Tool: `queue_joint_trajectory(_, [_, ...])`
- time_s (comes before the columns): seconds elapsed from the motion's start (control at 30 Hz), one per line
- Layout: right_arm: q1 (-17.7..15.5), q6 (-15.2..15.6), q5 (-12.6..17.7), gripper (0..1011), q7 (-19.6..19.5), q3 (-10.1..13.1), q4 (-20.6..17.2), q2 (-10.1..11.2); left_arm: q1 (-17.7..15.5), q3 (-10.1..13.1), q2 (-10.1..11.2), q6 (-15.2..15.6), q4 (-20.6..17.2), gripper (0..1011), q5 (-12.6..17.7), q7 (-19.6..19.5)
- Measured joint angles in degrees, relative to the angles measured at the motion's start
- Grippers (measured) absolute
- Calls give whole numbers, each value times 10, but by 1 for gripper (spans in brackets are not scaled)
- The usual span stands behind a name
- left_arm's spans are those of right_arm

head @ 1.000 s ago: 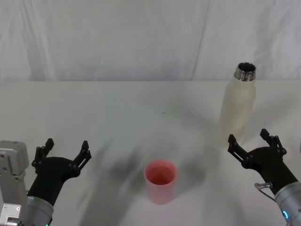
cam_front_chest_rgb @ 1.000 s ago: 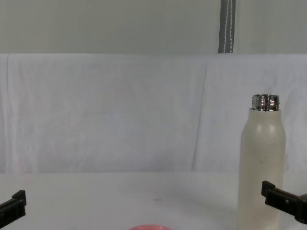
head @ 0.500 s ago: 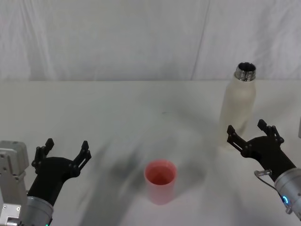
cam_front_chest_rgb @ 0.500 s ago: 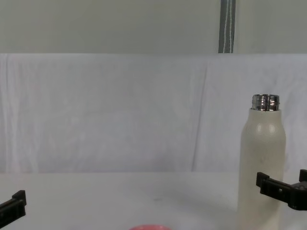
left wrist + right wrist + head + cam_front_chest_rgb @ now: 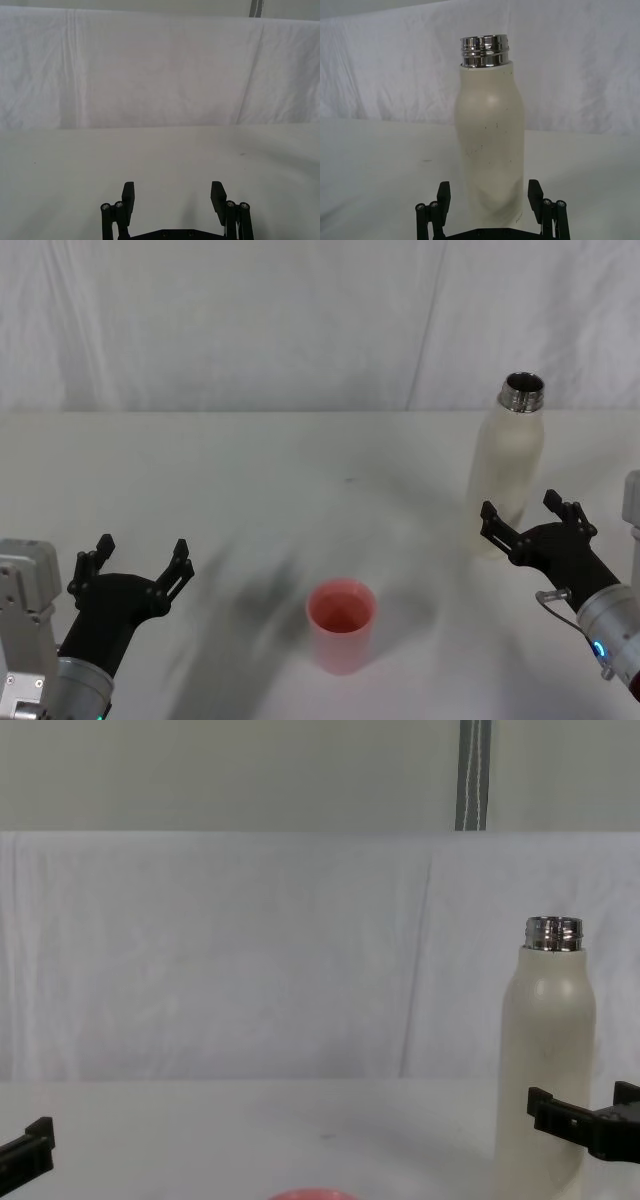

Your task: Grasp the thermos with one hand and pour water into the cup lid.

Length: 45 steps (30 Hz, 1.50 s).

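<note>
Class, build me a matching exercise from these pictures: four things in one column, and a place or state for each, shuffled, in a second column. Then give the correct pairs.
Column one
1. cream-white matte thermos with shiny steel neck
2. small pink round cup lid
3. black left gripper
4. black right gripper

Column two
A. open, low on the robot's left, apart from everything
B. upright, uncapped, on the table's right side
C. open, fingers in front of the bottle's lower body, not closed on it
D. mouth up, near the front centre of the white table

Pairs: 1-B, 2-D, 3-A, 4-C
</note>
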Motion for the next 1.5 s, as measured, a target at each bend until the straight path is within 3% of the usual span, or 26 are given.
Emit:
queue_joint_trajectory(0.7, [35, -6, -2, 1000, 3, -8, 55, -7, 0, 0, 0, 0, 0, 1001, 0, 0])
queue_joint_trajectory(1.5, [55, -8, -11, 1000, -1, -12, 78, -12, 0, 0, 0, 0, 0, 1001, 0, 0])
